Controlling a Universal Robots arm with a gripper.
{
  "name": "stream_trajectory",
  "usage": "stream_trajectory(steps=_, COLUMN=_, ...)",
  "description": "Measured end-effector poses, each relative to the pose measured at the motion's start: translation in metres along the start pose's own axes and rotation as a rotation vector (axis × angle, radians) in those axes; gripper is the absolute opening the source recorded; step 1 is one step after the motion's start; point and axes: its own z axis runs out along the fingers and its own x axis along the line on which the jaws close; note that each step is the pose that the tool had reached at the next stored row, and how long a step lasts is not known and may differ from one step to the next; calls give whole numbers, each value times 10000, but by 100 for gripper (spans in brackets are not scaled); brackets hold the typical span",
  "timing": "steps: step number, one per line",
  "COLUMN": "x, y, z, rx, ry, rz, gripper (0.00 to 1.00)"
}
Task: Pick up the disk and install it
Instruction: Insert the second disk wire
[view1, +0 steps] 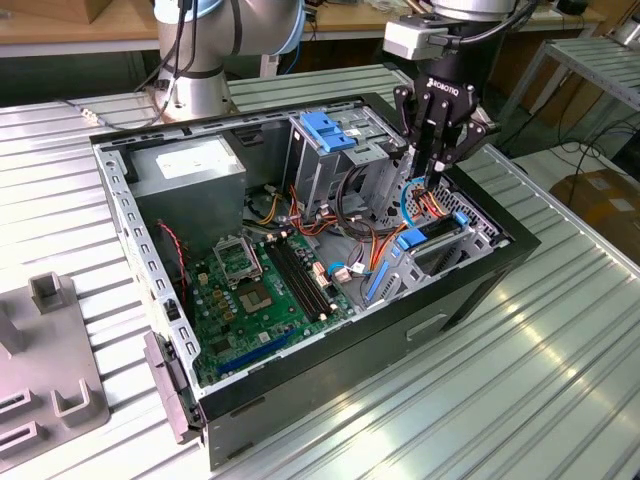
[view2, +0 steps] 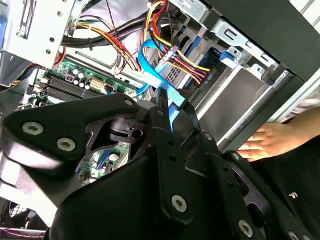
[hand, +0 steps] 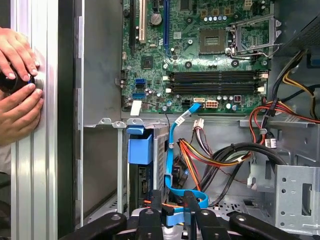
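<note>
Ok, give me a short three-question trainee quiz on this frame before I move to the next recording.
1. True or false: the computer case lies open with its motherboard exposed.
2. In the exterior view, the gripper is nearest to: A) the power supply, B) the drive cage with blue carriers at the exterior view's right, C) the grey fixture on the table.
3. In the first wrist view, what rests on the slatted table beside the case?
Key: 1 true; 2 B; 3 a person's hands.
</note>
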Motion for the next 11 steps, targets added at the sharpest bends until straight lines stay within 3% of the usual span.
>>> stream_trajectory(steps=5, x=-4, y=-1, z=7, rx=0, ry=148, rz=-4, gripper=31)
stream_trajectory(steps=7, x=-4, y=-1, z=7, rx=-1, ry=199, rz=-5, gripper=24)
stream_trajectory(steps=9, x=-4, y=-1, z=8, rx=-3, ry=361, rz=-9, gripper=16)
stream_trajectory(steps=11, x=-4, y=-1, z=7, rx=-4, ry=374, rz=-9, gripper=16)
